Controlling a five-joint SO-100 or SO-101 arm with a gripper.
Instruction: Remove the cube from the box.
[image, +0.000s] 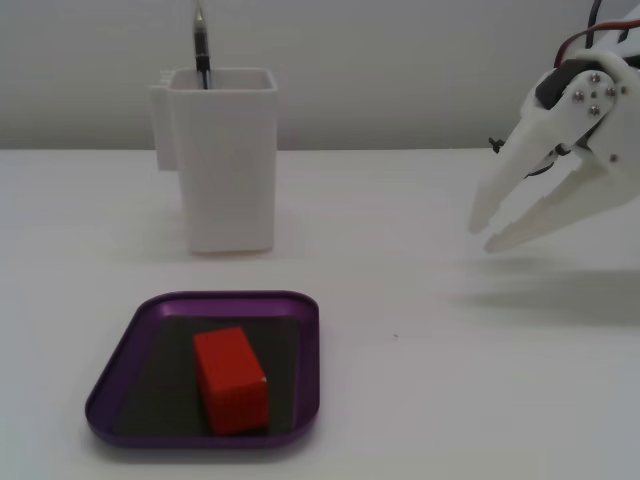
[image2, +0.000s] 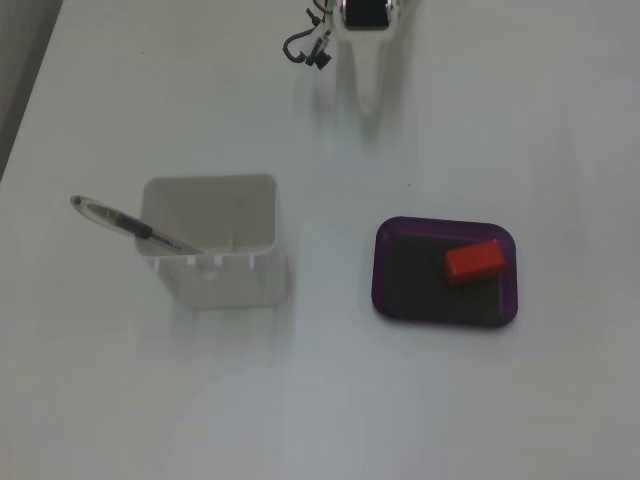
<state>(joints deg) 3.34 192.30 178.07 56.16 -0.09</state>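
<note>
The white two-finger plastic tool (image: 485, 228) is seen at the right edge of a fixed view, held above the white surface (image: 420, 320) with its fingers (image: 500, 195) spread apart in a narrow V and nothing between them; the tips are pointed down and to the left in that view. In the other fixed view, taken from above, the tool (image2: 372, 85) is found at the top edge, pointed downward in the picture, and its spread cannot be told there because white lies on white. The tool is kept well apart from every object. A shallow purple metallic box (image: 108, 385) with rounded corners, a low raised rim and a dark flat bottom is laid on the surface in the foreground, and the small bright red-orange cube (image: 231, 379) is rested inside it, on the dark bottom, with plain matte faces. From above, the box (image2: 382, 262) is shown to the right of centre, and the cube (image2: 474, 261) is placed in its upper right part, turned slightly askew. A tall white square container (image: 222, 160) is stood farther back, apart from the box, and a pen (image: 200, 50) is propped in it; from above the container (image2: 210, 245) is seen at the left, with the pen (image2: 125, 225) leaned out over its left wall.
</note>
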